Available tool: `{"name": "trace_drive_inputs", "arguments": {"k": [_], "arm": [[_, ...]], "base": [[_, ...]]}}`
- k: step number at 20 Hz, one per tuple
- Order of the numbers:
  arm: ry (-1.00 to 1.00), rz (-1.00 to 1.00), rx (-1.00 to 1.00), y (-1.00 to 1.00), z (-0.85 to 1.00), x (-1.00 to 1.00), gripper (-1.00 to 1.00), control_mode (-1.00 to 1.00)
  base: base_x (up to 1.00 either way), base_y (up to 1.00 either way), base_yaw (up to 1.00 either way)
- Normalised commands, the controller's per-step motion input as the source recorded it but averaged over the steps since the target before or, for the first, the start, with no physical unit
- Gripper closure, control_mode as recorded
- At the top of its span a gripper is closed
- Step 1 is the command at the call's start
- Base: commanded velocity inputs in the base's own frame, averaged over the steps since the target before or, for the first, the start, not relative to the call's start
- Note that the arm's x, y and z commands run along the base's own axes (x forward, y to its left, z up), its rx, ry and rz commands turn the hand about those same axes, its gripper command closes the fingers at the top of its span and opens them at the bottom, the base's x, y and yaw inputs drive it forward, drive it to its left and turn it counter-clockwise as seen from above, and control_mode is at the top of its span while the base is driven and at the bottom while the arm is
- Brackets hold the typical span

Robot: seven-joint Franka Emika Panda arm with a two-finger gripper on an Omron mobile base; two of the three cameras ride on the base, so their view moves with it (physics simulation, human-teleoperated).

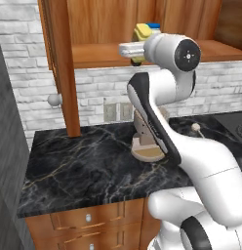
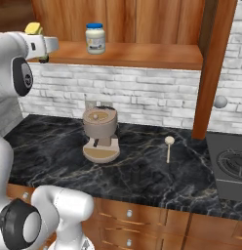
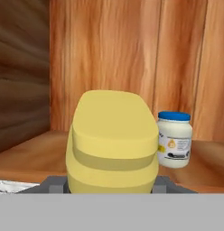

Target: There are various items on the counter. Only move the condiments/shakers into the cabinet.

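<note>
Risk: hand [image 3: 112,187], clamped on yellow squeeze bottle [image 3: 112,144], could knock white mayonnaise jar [image 3: 175,140] beside it on cabinet shelf [image 3: 37,155].

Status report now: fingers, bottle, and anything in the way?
Fingers shut on yellow bottle, at cabinet shelf edge. White jar already on shelf, right of bottle. Way onto shelf looks open.

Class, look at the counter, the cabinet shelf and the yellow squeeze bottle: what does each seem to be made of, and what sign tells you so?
Counter: polished black marble, judging by its pale veins and sheen.
Cabinet shelf: brown wood with a smooth finish; grain lines run along it.
Yellow squeeze bottle: probably plastic, matte and uniformly coloured, with soft rounded edges; the render leaves this open.
</note>
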Motion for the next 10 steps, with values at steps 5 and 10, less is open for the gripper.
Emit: {"name": "trace_drive_inputs", "arguments": {"k": [5,10], "arm": [[0.04,-0.03,-0.01,0.0,-0.02,0.6,1.0,-1.0],[0.02,-0.03,-0.03,0.12,-0.02,0.66,1.0,-1.0]], "base": [[0.0,0.0,0.0],[0.0,0.0,0.0]]}}
